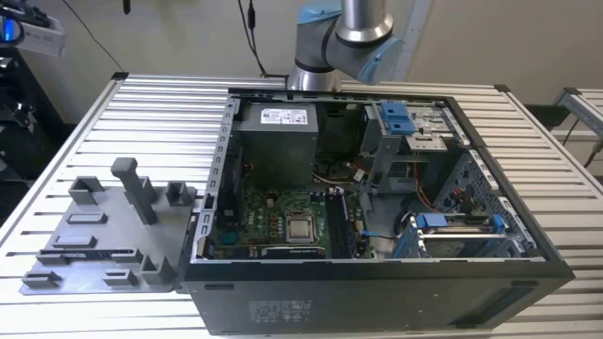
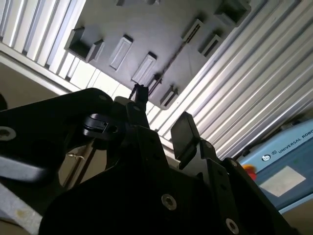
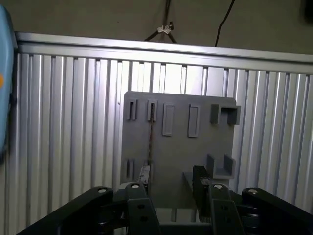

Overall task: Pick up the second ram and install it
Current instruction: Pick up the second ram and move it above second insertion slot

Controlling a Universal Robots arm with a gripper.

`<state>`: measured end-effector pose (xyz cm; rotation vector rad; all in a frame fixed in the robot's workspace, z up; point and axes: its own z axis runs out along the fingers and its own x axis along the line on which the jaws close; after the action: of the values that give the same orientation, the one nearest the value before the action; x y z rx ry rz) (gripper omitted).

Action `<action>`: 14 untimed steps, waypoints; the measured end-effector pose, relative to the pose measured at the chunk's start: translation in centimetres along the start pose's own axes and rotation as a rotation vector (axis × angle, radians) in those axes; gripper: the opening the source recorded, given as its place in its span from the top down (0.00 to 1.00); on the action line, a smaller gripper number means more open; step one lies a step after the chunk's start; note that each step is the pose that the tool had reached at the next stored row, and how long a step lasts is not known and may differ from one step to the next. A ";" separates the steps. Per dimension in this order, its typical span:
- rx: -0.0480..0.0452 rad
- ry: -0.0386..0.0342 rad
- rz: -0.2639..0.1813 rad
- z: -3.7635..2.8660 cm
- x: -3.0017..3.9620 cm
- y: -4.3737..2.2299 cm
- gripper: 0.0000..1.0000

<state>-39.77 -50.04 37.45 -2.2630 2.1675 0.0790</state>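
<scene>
The second ram (image 3: 151,132) stands on edge in a slot of the grey holder plate (image 3: 178,152), so it reads as a thin dark line; in the second wrist view the ram (image 2: 171,63) crosses the plate (image 2: 146,29) the same way. In both wrist views my gripper (image 3: 171,178) (image 2: 161,110) hovers well above the plate. It is open with nothing between its black fingers (image 3: 199,178), and one finger lines up close to the ram's near end. In the exterior view the holder plate (image 1: 113,247) lies to the left of the open computer case (image 1: 377,289).
The case holds a motherboard (image 1: 282,219), a power supply (image 1: 278,134) and blue-tabbed drive cages (image 1: 452,226). Grey holder blocks (image 1: 137,187) rise from the plate. The arm (image 1: 349,32) comes up behind the case. The ribbed metal table (image 1: 160,113) runs all around.
</scene>
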 end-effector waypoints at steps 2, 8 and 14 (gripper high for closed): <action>-0.0012 -0.0002 0.007 0.28 0.02 -0.01 0.52; -0.0015 -0.0002 0.011 0.65 0.04 -0.03 0.52; -0.0013 -0.0004 0.011 1.02 0.05 -0.03 0.52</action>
<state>-39.76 -50.05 36.43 -2.2515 2.1808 0.0810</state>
